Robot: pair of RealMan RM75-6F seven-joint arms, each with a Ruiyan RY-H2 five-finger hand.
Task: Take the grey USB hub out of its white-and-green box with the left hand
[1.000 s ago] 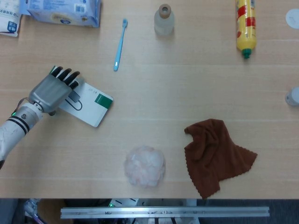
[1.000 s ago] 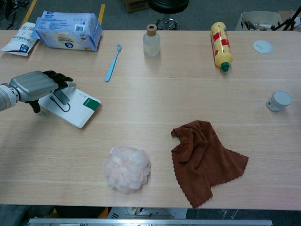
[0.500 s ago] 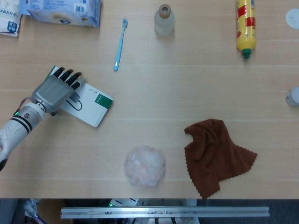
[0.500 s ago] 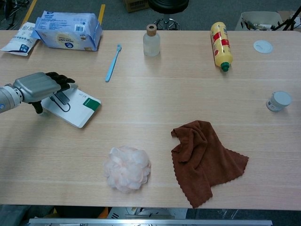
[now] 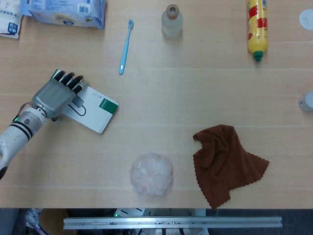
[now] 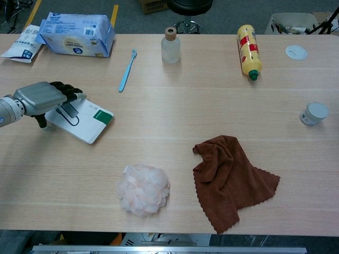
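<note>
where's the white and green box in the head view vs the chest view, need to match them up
Head view: the white-and-green box lies left of centre, its left end under the left hand.
Chest view: the box lies at mid-left, again partly under the left hand.
Shared landmark: the blue toothbrush lies up and to the right of the box in both views.

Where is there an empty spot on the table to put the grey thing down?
The widest bare wood lies in the middle, between the box, the toothbrush, the yellow bottle and the brown cloth. Another free strip runs left of the pink sponge. The far left is crowded: the left hand covers the box's end.
</note>
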